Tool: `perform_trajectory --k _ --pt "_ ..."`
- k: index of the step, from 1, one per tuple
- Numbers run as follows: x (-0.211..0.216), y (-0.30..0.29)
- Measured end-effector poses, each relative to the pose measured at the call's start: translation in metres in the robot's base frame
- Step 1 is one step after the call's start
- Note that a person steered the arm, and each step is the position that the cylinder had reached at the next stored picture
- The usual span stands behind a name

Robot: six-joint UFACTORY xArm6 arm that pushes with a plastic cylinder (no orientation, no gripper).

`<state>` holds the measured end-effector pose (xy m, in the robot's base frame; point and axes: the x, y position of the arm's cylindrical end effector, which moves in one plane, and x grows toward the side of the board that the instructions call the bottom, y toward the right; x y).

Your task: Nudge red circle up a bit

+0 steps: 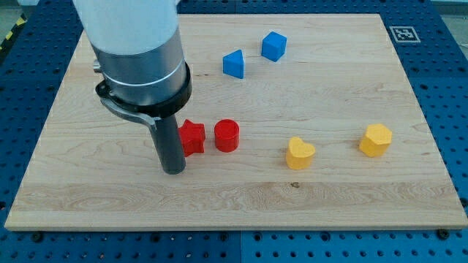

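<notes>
the red circle [227, 135] sits near the middle of the counter [351, 204], just right of a red star-shaped block [191, 137] and well left of two yellow blocks. my tip [173, 171], a bare rod that grasps nothing and has no jaws to open or close, rests on the counter at the star's near-left side, not touching the circle. this looks like the approach step: the next move calls for bringing the tip round to the circle's near side, clear of the star, then a short push toward the far edge.
</notes>
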<state>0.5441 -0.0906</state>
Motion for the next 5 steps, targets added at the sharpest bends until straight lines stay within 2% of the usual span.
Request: perform_trajectory --k 2,3,5 --pt "0.017 0.059" --pt "-0.018 0.065" --pt "-0.019 0.085"
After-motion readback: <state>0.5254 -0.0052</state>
